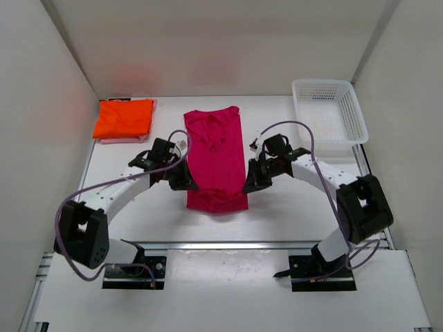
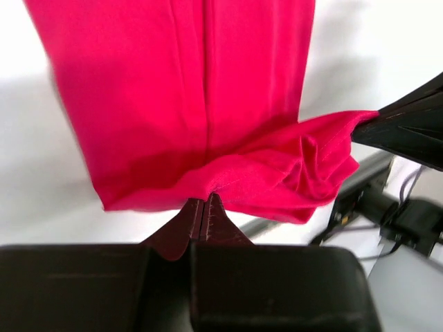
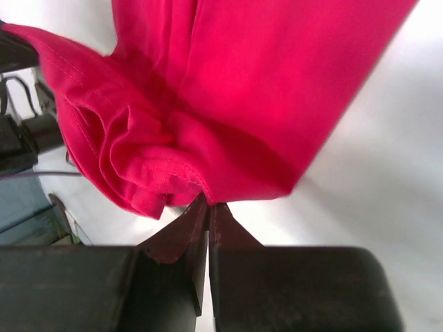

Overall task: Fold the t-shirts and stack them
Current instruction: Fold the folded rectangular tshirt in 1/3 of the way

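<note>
Fabric at the near end of the large deep magenta t-shirt (image 1: 214, 155) is gripped on both sides. The left gripper (image 2: 205, 202) has its dark fingers pressed together on the left edge, and the right gripper (image 3: 208, 205) is clamped the same way on the right edge. The stitched hem bunches loosely between them, just off the white table (image 1: 291, 214). Beyond the grippers the shirt lies flat along the middle of the table as a narrow strip, its collar end pointing away from the arms. The step in hand looks like the crosswise fold, bringing the near end over to the far end. To do it well, both arms should probably rise together, draw slightly apart to take out the sag in the hem, and travel forward at an even pace. They should lower only once the hem lines up squarely with the far edge, so no crease gets trapped. At the far left the bright orange folded t-shirt (image 1: 124, 117) sits on the light pink t-shirt (image 1: 114, 140), which shows only as a thin border. At the far right stands the white plastic mesh basket (image 1: 299, 111).
</note>
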Available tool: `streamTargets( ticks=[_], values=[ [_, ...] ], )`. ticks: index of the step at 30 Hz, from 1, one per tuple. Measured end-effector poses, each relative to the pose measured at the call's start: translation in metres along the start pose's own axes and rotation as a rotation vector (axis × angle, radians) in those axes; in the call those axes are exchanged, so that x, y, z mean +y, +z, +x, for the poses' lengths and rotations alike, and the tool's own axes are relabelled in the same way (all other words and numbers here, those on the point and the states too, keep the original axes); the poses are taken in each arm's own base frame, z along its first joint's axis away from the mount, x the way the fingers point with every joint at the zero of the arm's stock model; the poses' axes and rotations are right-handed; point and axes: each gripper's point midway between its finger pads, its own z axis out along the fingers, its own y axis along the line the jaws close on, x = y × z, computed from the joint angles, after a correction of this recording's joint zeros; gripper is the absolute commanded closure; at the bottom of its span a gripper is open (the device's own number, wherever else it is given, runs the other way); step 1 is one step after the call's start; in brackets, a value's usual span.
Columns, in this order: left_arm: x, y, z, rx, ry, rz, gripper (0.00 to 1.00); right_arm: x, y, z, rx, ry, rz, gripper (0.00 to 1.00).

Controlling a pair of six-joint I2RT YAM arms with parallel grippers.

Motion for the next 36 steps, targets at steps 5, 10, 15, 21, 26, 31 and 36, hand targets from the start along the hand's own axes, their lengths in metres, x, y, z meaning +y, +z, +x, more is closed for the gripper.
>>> streamTargets(
  ticks=[5, 10, 15, 21, 26, 31, 36],
  values=[
    [0.008, 0.008, -0.039, -0.030, -0.020, -0.024, 1.00, -0.009, 0.004, -0.047, -0.018, -0.020, 0.013, 1.00],
    [0.025, 0.014, -0.063, -0.053, -0.065, -0.049, 1.00, -0.018, 0.009, -0.085, -0.032, -0.034, 0.020, 1.00],
    [0.037, 0.027, -0.084, -0.056, -0.092, -0.068, 1.00, -0.030, 0.015, -0.113, -0.036, -0.033, 0.029, 1.00],
    [0.037, 0.040, -0.101, -0.066, -0.096, -0.062, 1.00, -0.038, 0.018, -0.135, -0.038, -0.033, 0.037, 1.00],
    [0.038, 0.043, -0.126, -0.107, -0.101, -0.052, 1.00, -0.042, 0.019, -0.147, -0.038, -0.034, 0.041, 1.00],
    [0.043, 0.041, -0.141, -0.144, -0.118, -0.047, 0.98, -0.045, 0.021, -0.158, -0.043, -0.038, 0.042, 0.98],
    [0.057, 0.057, -0.150, -0.145, -0.164, -0.048, 0.62, -0.054, 0.026, -0.168, -0.046, -0.022, 0.052, 0.74]
  ],
)
